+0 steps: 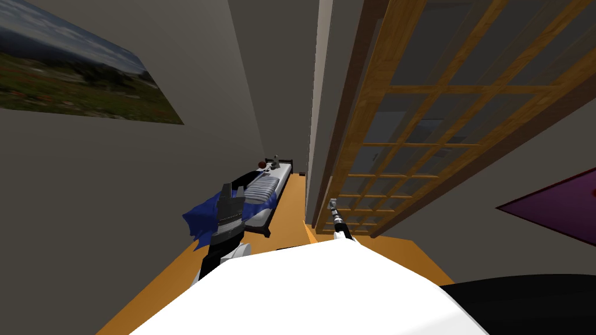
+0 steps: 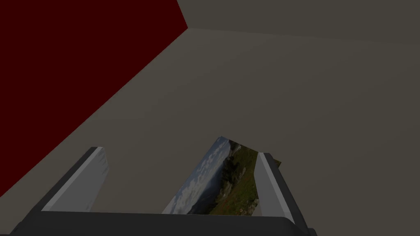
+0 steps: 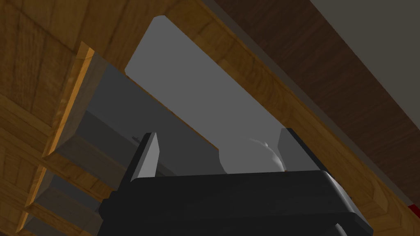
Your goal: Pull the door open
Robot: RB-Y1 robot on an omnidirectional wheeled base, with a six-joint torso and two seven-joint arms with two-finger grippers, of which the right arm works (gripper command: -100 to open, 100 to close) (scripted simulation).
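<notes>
1. The door (image 1: 465, 89) runs off the top and right edges of the head view
2. A rounded grey shape (image 3: 250, 157) sits half hidden behind the right claw (image 3: 218, 134)'s dark body; I cannot tell what it is
3. The landscape picture (image 1: 75, 75) is cut off by the left edge
4. The things (image 1: 270, 163) at the bed (image 1: 273, 180)'s far end are too small to name; the left claw (image 1: 231, 191) hides part of its near end

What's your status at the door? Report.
Right gripper open at wooden lattice door, rounded grey knob between fingers, not clamped. Left gripper open, raised aside. Nothing blocking the knob.
</notes>
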